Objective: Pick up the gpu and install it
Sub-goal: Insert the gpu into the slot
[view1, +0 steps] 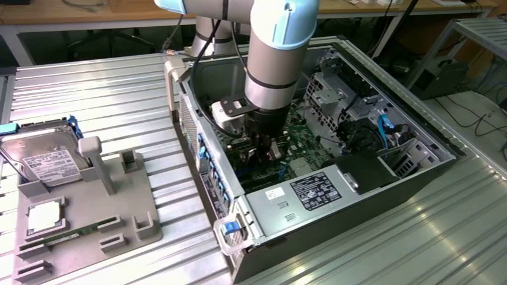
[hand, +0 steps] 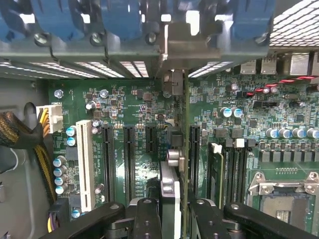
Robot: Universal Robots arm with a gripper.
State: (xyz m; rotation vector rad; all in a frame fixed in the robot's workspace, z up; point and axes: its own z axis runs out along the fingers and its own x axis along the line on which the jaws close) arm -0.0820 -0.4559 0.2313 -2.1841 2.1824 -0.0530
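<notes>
Gripping the gpu (hand: 172, 199) on both sides, the pincer (hand: 172, 219) sits at the bottom middle of the wrist view. Its two black fingers (hand: 147, 219) press against the thin card, which stands on its edge between them. The card reaches away from the fingers over the green board (hand: 134, 114), between the long black slots (hand: 129, 162), and its far end comes up to the grey back wall of the case (hand: 75, 52). Whether the card is pushed all the way down into a slot is hard to tell.

In the exterior view the pincer (view1: 265, 148) is in the middle of the frame, deep inside the open computer case (view1: 412, 178). The big robot arm (view1: 277, 53) comes down from the top middle, grey with a light blue cap. The card (view1: 275, 148) shows as a small dark piece under the arm.

On the exterior view's left, a grey holder tray (view1: 87, 214) lies on the metal table (view1: 95, 89). A silver hard drive (view1: 47, 160) with a white label leans in it. A narrow green memory stick (view1: 67, 234) lies in the tray in the lower left of the frame.

A power box (view1: 313, 190) with a black and white sticker sits at the near end of the case.
</notes>
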